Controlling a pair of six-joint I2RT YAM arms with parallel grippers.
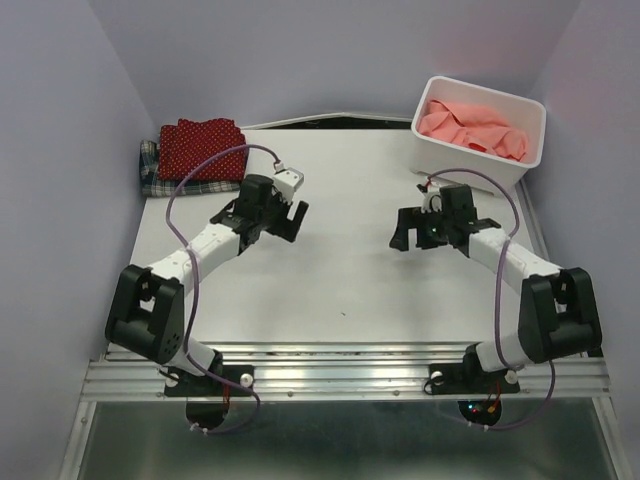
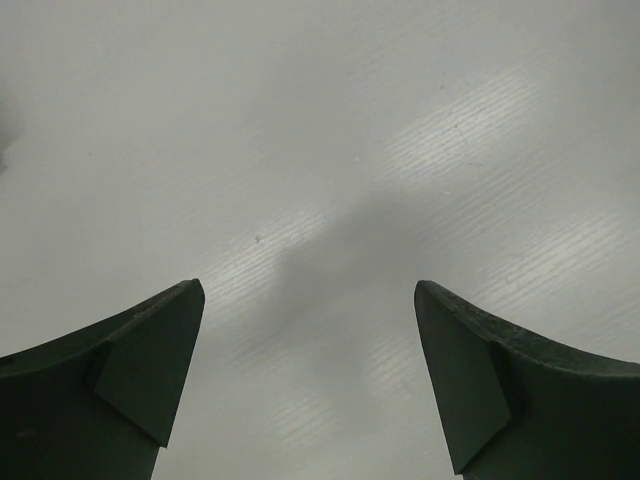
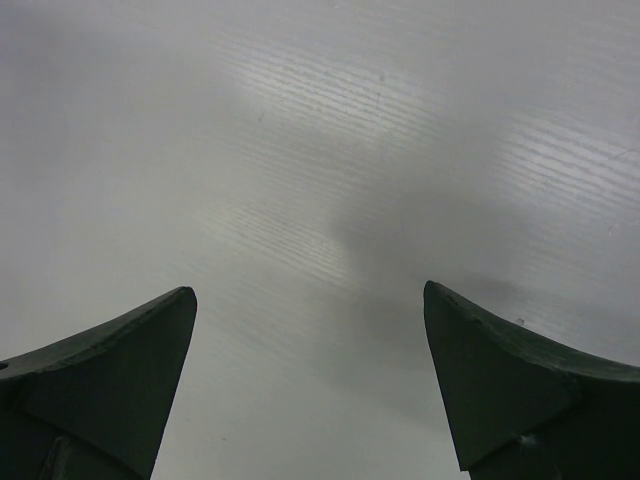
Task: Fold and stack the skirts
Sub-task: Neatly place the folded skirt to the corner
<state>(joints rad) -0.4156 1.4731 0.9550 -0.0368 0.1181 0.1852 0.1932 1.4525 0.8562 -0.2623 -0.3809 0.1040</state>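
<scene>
While both arms reach up from the bottom edge of the top view over the white desk (image 1: 340, 280), the left tool (image 1: 288, 222) and the right tool (image 1: 408, 228) hang near the middle of the frame, well apart from each other. Each one is released, with its jaws spread wide above the bare desk surface. Each wrist view shows the same: two dark fingers in the lower corners and the pale desk between them. Farther back, in the upper left of the frame, the red dotted skirt (image 1: 203, 148) lies folded flat on top of the plaid skirt (image 1: 150, 170), of which only a strip shows at the left and lower sides. In the upper right, the pink skirt (image 1: 470, 128) lies crumpled inside the white bin (image 1: 478, 165), which stands at the far right corner of the desk.
</scene>
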